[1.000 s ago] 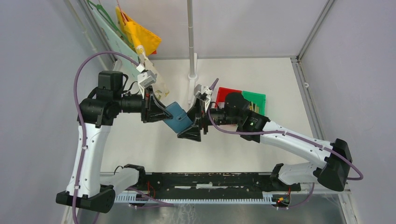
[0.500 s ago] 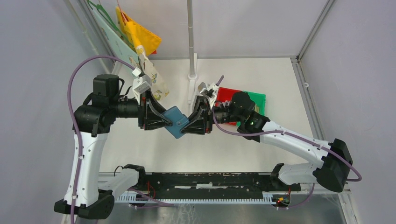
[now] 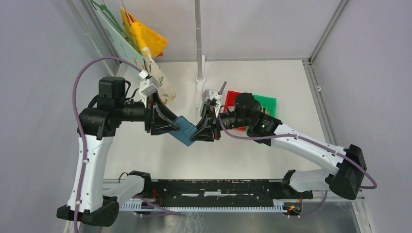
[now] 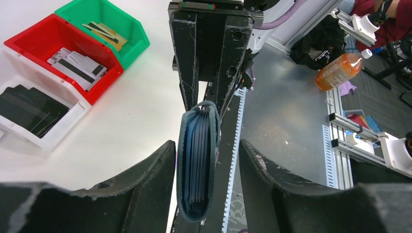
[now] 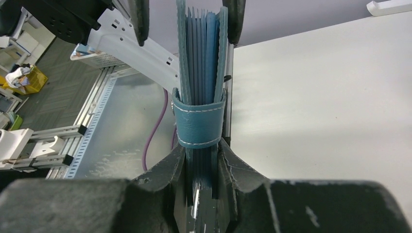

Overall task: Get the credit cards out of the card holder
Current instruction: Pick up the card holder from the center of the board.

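The teal-blue card holder hangs in the air between both arms, closed, its snap tab wrapped round it. My right gripper is shut on its tab end. My left gripper is open around the other end: in the left wrist view the holder stands between the fingers, close to the left one, with a gap at the right one. Only pocket edges show inside it. Grey striped cards lie in the red bin, gold-toned ones in the green bin.
The red bin and green bin stand behind my right arm, with a white bin of black cards beside them. A white pole rises at the back. Yellow and green bags hang at the back left.
The left gripper carried the holder toward the right gripper, which closed on its tab end. The left jaws have since opened off it.
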Tool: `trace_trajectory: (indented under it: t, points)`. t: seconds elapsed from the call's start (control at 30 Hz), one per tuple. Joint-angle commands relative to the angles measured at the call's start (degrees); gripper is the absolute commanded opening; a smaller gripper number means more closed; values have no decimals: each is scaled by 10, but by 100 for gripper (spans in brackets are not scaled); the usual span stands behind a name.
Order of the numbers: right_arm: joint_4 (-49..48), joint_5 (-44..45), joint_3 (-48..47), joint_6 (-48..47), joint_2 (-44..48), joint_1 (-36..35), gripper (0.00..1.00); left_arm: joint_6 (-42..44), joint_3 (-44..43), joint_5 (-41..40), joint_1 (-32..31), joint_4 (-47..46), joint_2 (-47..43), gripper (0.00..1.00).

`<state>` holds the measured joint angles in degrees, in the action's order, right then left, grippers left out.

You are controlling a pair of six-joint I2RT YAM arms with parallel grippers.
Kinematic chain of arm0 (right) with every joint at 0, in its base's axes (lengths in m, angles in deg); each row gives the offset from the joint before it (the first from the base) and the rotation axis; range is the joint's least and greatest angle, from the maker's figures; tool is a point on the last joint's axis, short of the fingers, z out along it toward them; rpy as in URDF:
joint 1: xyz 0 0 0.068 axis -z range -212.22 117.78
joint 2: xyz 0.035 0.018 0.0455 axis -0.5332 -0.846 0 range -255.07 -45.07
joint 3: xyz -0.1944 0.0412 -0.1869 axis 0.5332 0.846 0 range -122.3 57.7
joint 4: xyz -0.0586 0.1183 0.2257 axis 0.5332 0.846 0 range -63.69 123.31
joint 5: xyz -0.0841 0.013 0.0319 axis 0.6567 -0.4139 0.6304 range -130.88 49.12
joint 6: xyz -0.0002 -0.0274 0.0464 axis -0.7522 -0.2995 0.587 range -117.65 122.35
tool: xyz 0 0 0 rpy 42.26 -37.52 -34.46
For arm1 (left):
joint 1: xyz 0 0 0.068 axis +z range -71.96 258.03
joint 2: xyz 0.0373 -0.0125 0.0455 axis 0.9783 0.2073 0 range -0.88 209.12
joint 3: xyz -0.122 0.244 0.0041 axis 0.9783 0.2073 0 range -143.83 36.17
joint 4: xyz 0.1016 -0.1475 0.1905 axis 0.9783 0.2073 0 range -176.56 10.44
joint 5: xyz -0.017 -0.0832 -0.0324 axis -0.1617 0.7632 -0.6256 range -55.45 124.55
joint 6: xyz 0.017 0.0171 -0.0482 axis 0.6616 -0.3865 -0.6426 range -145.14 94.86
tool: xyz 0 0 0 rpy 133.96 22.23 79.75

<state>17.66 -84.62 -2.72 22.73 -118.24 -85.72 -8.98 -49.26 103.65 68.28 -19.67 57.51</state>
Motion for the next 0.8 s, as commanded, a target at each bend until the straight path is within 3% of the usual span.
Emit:
trace_trajectory:
  t: [0.0,0.27,0.4,0.47,0.57,0.67,0.73,0.77]
  points:
    - [5,0,-46,-39,3,-2,0,0,7,7,-1,-16,1,55]
    - [75,30,-107,-87,-31,-23,0,2,37,-9,-3,-16,-4,44]
    - [107,55,-117,-108,-31,-24,0,2,23,-23,-3,-17,0,20]
    - [128,81,-120,-125,-23,-23,7,-6,17,-34,-3,-22,1,9]
    - [143,142,-117,-139,-1,-23,17,-37,16,-55,-3,-50,-2,7]
    - [142,188,-109,-142,14,-23,38,-61,18,-54,-3,-74,-9,5]
    - [128,185,-100,-134,16,-23,53,-84,22,-47,-4,-91,-12,2]
    - [121,165,-98,-130,14,-23,57,-88,23,-42,-4,-93,-13,2]
